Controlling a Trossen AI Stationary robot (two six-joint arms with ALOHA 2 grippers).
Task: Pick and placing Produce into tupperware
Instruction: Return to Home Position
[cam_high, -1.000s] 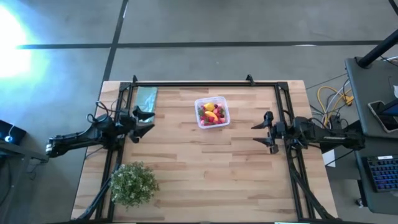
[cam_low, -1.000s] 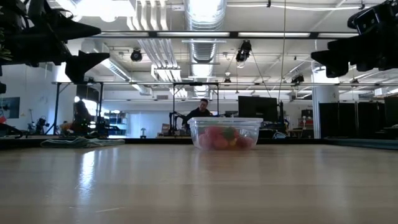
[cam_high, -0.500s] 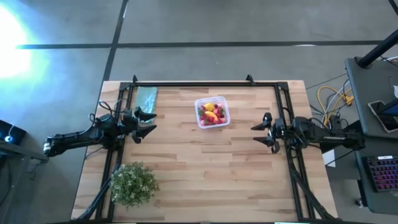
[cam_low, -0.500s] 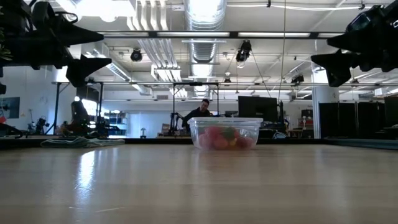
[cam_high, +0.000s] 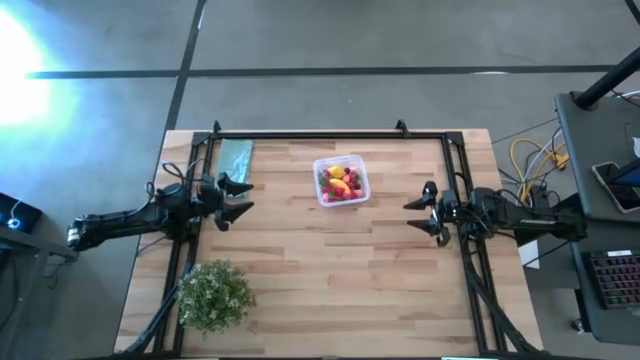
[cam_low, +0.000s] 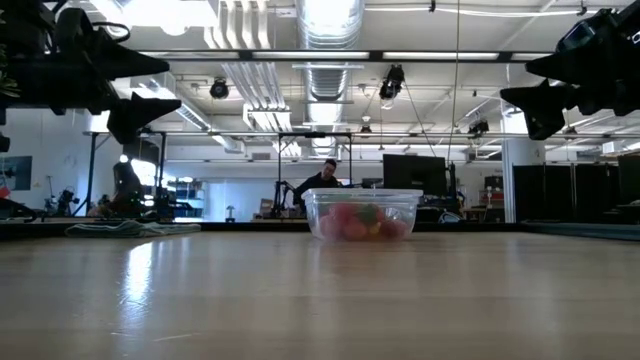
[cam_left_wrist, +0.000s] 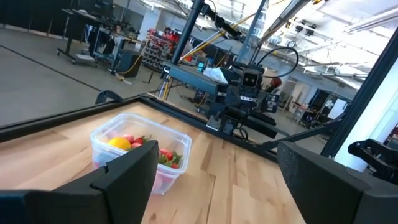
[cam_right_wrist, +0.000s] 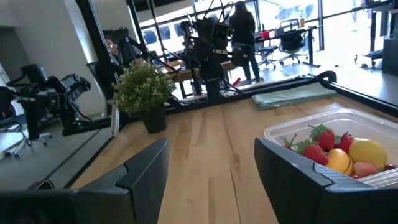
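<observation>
grey concrete floor (cam_high: 400, 40), bright ceiling ducts (cam_low: 325, 25)

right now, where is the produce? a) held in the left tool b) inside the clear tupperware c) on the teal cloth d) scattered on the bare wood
B: the produce lies inside the tupperware, while the left tool and the right tool hang open and empty over the table's two sides.

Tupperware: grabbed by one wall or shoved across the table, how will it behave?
The tupperware looks thin and clear, so a one-wall grip would probably flex it. It is low and wide, so unlikely to tip. Pushed, it would likely slide on the smooth wooden table, and the produce may shift inside.
</observation>
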